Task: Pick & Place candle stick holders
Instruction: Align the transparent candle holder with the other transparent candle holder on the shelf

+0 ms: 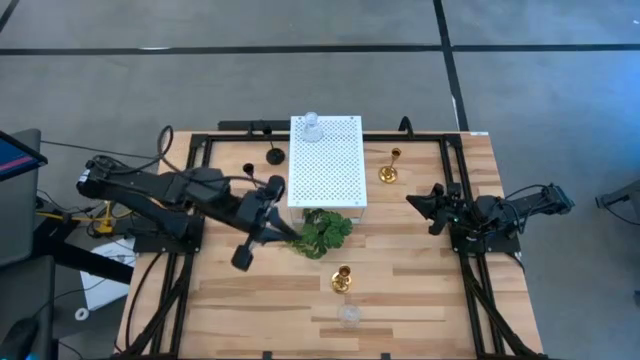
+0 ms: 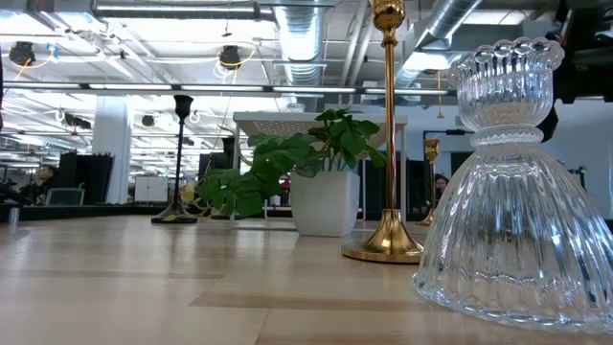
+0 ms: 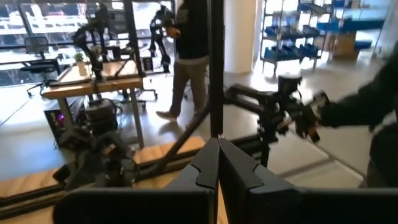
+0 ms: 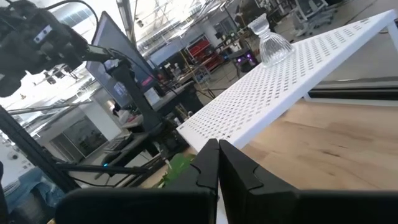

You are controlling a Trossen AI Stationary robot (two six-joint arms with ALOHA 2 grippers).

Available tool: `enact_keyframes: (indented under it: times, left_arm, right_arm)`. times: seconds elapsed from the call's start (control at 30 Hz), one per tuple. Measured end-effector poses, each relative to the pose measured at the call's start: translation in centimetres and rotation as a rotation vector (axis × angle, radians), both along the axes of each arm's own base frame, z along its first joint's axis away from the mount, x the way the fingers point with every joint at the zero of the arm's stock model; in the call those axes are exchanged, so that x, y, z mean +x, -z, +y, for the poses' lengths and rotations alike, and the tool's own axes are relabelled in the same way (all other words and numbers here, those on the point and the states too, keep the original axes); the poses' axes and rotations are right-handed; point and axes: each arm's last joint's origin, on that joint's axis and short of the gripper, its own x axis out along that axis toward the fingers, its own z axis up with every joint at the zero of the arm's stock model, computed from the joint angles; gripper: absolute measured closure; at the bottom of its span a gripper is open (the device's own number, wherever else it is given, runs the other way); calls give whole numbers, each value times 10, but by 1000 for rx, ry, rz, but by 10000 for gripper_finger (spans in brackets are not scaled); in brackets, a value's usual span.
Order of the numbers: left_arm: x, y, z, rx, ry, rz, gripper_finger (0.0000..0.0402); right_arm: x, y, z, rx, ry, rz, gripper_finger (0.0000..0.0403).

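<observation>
Beside the white perforated shelf [image 1: 327, 160], a green sprig [image 1: 322, 232] lies.

You have a white perforated rectangular shelf [image 1: 327, 160] on the pale wooden slatted table [image 1: 420, 290], with a green leafy sprig [image 1: 322, 232] in a white pot [image 2: 323, 202] just beside the shelf's near edge.

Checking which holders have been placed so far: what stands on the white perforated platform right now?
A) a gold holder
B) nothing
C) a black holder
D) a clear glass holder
D: a single clear glass holder stands near the far edge of the white perforated platform, also seen in the right wrist view; the gold and black holders stand on the wooden table.
</observation>
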Motion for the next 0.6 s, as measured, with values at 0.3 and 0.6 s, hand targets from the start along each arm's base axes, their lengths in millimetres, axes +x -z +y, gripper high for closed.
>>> enact_keyframes:
  times: [0.3, 0.6]
  left_arm:
    - [-13, 20, 3, 68, -47, 104, 398]
    - [-41, 65, 11, -11, -25, 85, 397]
  right_arm:
    - [0, 0, 0, 2, 4, -3, 403]
    - [0, 0, 0, 33, 5, -15, 403]
